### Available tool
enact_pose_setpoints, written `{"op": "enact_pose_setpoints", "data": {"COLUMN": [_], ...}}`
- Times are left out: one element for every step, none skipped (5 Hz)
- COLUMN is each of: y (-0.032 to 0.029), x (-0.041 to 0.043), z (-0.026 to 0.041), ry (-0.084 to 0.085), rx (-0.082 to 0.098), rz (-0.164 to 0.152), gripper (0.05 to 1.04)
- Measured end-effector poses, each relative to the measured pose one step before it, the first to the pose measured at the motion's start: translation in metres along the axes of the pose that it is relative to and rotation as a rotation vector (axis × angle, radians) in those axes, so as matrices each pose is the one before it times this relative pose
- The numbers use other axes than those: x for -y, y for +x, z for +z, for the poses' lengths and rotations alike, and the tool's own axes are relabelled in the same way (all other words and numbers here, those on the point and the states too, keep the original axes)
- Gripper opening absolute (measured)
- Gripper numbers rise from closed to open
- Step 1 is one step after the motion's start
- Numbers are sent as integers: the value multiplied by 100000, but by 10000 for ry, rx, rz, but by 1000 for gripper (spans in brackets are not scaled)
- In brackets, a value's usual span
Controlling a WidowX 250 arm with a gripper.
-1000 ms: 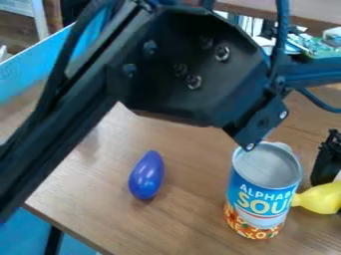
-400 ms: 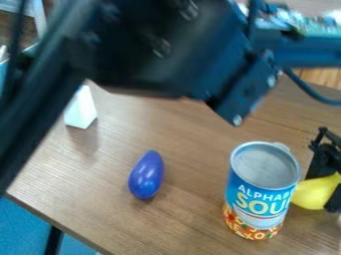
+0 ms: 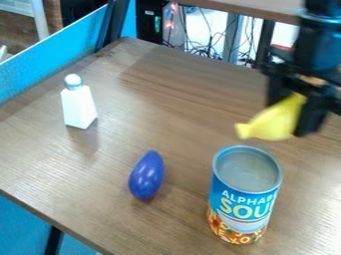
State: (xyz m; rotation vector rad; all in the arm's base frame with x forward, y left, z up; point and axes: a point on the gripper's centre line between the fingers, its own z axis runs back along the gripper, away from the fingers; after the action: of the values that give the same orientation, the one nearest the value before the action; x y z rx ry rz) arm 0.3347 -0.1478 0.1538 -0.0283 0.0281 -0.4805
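Over the wooden table (image 3: 160, 124), the yellow object (image 3: 274, 119) lies between the jaws (image 3: 290, 110), clamped by them.

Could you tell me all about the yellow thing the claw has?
The smooth, plastic-looking yellow object is tilted, its narrow, blunt end pointing left and slightly down, its body widening toward the black two-fingered claw. The claw grips it, apparently above the brown wood-look table. In the picture, it sits above the blue-and-orange cylindrical can. Finer details are blurred.
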Motion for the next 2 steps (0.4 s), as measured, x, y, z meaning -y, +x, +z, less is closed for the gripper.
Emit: {"op": "enact_pose_setpoints", "data": {"y": [-1974,-1234], "x": [-5335,-4706], "z": [-1693,-808], "ry": [-434,-483], "rx": [-311,-40], "rz": [1739,1367], "gripper": [602,602]}}
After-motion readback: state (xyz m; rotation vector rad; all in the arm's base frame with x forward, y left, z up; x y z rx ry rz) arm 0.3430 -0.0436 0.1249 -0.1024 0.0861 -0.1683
